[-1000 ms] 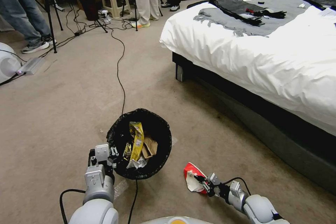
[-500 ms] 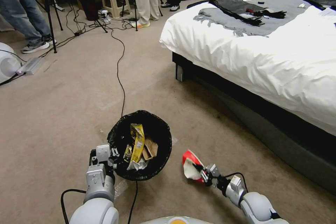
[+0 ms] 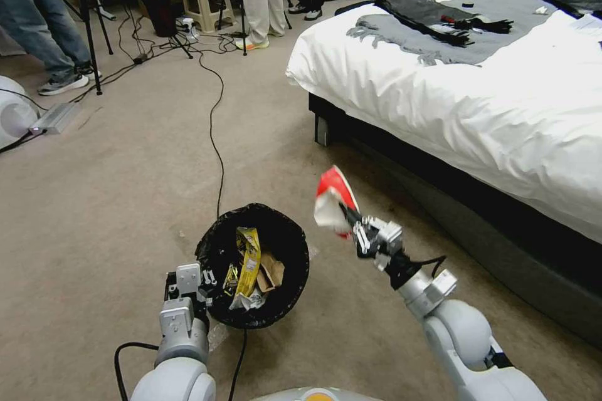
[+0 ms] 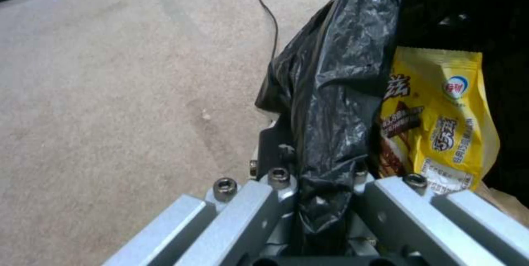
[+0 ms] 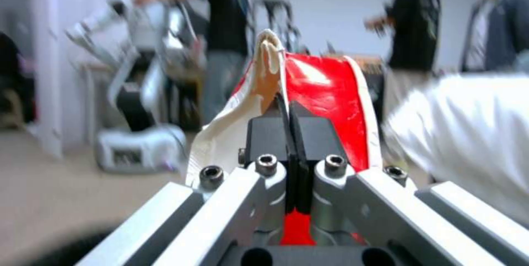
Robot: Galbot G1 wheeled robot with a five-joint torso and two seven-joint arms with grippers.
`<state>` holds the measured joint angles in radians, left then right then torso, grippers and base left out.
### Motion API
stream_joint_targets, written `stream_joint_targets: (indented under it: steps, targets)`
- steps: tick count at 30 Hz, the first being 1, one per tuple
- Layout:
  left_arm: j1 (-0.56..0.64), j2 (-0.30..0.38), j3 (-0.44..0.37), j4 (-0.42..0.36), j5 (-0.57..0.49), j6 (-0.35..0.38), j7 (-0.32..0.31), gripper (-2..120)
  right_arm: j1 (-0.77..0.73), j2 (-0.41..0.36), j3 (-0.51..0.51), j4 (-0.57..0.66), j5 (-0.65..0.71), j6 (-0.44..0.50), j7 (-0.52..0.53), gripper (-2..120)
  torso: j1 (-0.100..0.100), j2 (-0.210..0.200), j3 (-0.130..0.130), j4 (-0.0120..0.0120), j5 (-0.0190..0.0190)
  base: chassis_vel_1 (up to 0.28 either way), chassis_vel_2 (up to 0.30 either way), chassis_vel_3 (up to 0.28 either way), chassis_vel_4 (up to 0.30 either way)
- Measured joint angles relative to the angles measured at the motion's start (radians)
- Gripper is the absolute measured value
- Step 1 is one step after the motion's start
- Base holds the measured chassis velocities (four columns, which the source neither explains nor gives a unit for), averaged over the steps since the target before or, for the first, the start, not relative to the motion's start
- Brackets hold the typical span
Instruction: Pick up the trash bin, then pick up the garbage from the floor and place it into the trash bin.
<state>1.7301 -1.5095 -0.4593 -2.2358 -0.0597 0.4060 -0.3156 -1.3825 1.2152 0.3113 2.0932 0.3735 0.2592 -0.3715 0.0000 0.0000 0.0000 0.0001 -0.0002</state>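
Floor: beige carpet [image 3: 113, 188], worn, with a black cable [image 3: 213, 131] running from the far tripods and power strips toward the near side, passing under the trash bin [image 3: 254, 266]. Bed [image 3: 476, 94] on the right with white duvet, grey blanket and dark clothing on top; dark bed base below. Far side: people's legs, a plastic stool [image 3: 202, 1], tripod stands. A white rounded device sits at the left edge.

Trash bin is near centre, black liner folded over the rim. Inside: yellow snack wrapper [image 3: 249, 258], crumpled brown paper [image 3: 271, 270], bits of foil and white wrapper.

Left gripper [image 3: 199, 282] is at the bin's near-left rim; in the left wrist view its fingers [image 4: 275, 162] are clamped together on the liner and rim.

Right gripper [image 3: 352, 225] is raised, to the right of the bin and just past its far rim. Jaws pressed tight on the flattened red carton [image 3: 332, 197], which stands up from the fingertips, red outside, white inside.

Change versus 1.0 s ago: carton and right gripper were low, at the carpet near-right of the bin; now they are lifted well clear of the floor and farther out. Bin and left gripper sit slightly nearer in the head view.
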Motion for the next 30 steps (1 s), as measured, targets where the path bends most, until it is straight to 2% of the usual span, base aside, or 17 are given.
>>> stream_joint_targets:
  steps: [6,9,14,20,22,30]
  targets:
    - [0.002,0.000,0.013,0.000,0.009,-0.003,0.000,0,-0.015,-0.038,-0.050,0.089,-0.002,0.004,-0.002,0,0.000,0.000,0.000,-0.0002,0.0001,0.000,0.000,0.000,0.000]
    - [0.002,0.000,0.017,0.000,0.013,-0.003,0.001,0,-0.016,-0.053,-0.062,0.103,-0.013,0.003,-0.007,0,0.000,0.000,0.000,-0.0002,0.0001,0.000,0.000,0.000,0.000]
    - [0.000,0.001,0.025,-0.006,0.023,0.000,0.001,0,-0.011,-0.119,-0.135,0.117,-0.054,-0.012,-0.015,0,0.000,0.000,0.000,-0.0002,0.0001,0.000,0.000,0.000,0.000]
    - [0.004,-0.005,0.037,-0.021,0.024,0.010,0.002,0,0.001,-0.138,-0.226,0.070,-0.110,-0.016,-0.015,0,0.000,0.000,0.000,-0.0001,0.0001,0.000,0.000,0.000,0.000]
    - [0.012,-0.009,0.043,-0.033,0.027,0.014,0.002,0,0.015,-0.127,-0.289,0.004,-0.138,-0.021,-0.011,0,0.000,0.000,0.000,-0.0001,0.0002,0.000,0.000,0.000,0.000]
    - [0.019,-0.008,0.041,-0.051,0.026,0.019,0.003,0,0.037,-0.109,-0.330,-0.095,-0.152,-0.030,0.001,0,0.000,0.000,0.000,-0.0001,0.0001,0.000,0.000,0.000,0.000]
